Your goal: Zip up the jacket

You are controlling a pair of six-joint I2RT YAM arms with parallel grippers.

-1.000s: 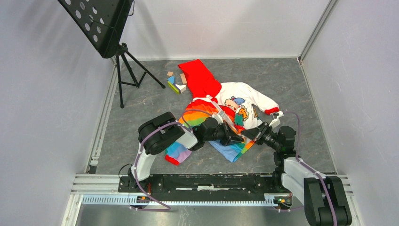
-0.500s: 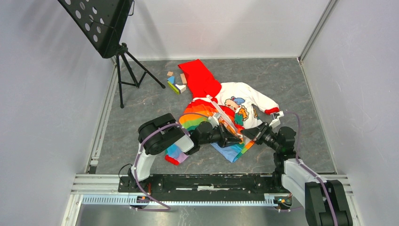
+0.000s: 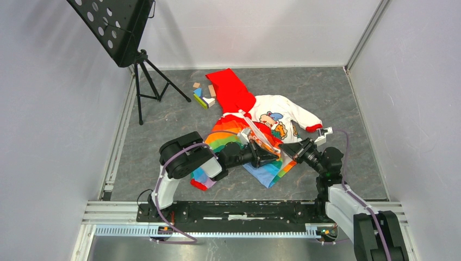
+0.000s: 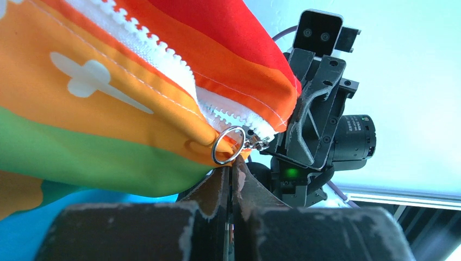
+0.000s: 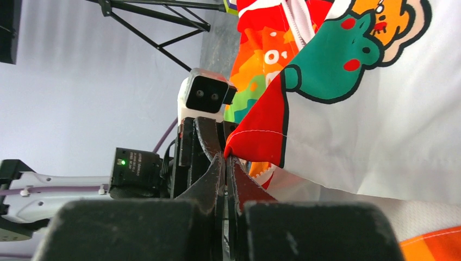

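Observation:
The jacket lies mid-floor, red hood at the far end and rainbow front toward me. Its white zipper runs diagonally down to both grippers. My left gripper is shut at the zipper's lower end. In the left wrist view its tips pinch at the metal pull ring beside the zipper teeth. My right gripper is shut on the jacket's red hem corner, just right of the left gripper, with the fabric lifted between them.
A black music stand on a tripod stands at the far left. Several small wooden blocks lie beside the hood. White walls close in the grey floor. The metal rail with the arm bases runs along the near edge.
The right arm has risen slightly with the hem corner. The left gripper has risen slightly with the zipper end. The fabric between them is pulled tauter.

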